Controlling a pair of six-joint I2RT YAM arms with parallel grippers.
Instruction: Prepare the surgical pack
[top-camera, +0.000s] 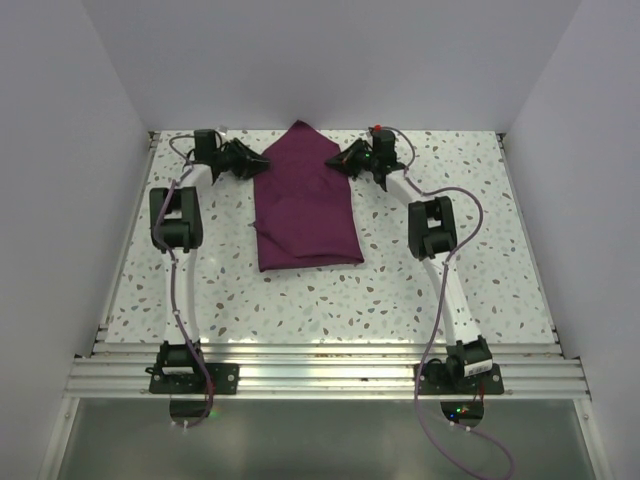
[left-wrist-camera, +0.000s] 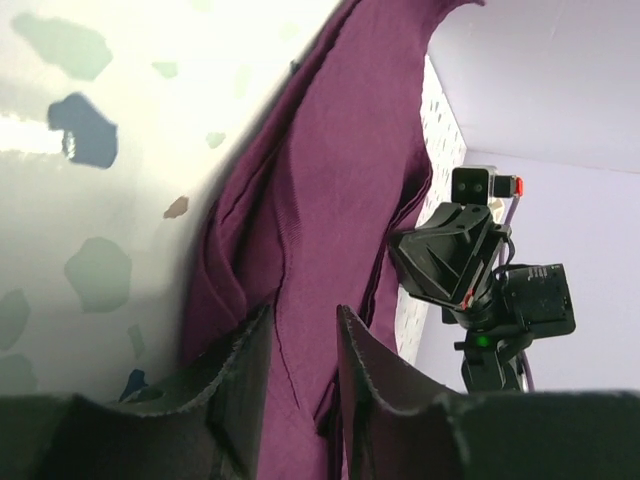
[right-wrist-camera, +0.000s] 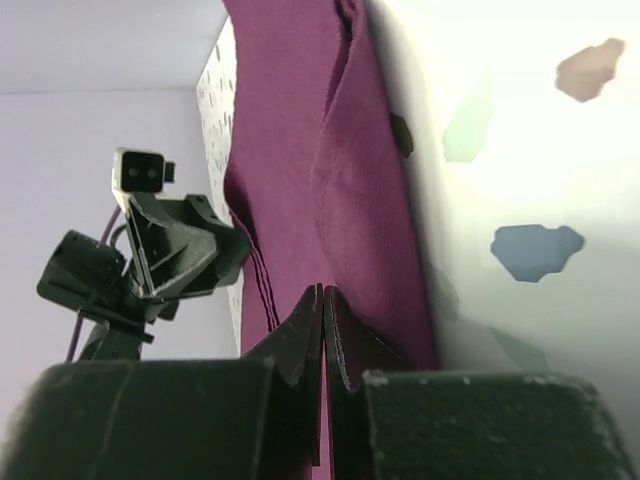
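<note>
Top external shows you the surgical pack (top-camera: 305, 205), a purple bundle, at the far middle of the speckled table (top-camera: 420, 290), white walls (top-camera: 320, 60) around. Wrist views alone show the jaws: left gripper (left-wrist-camera: 305, 315) spread, right gripper (right-wrist-camera: 323, 292) pressed together, both at the cloth.

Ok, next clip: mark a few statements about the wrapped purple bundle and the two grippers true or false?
The purple cloth bundle lies on the speckled table. True.
The left gripper has its fingers pressed together. False: they stand apart, cloth showing between them.
The right gripper is shut. True.
Both grippers sit at the bundle's near end. False: they flank its far end.
A steel tray lies uncovered beside the bundle. False: no tray shows.
</note>
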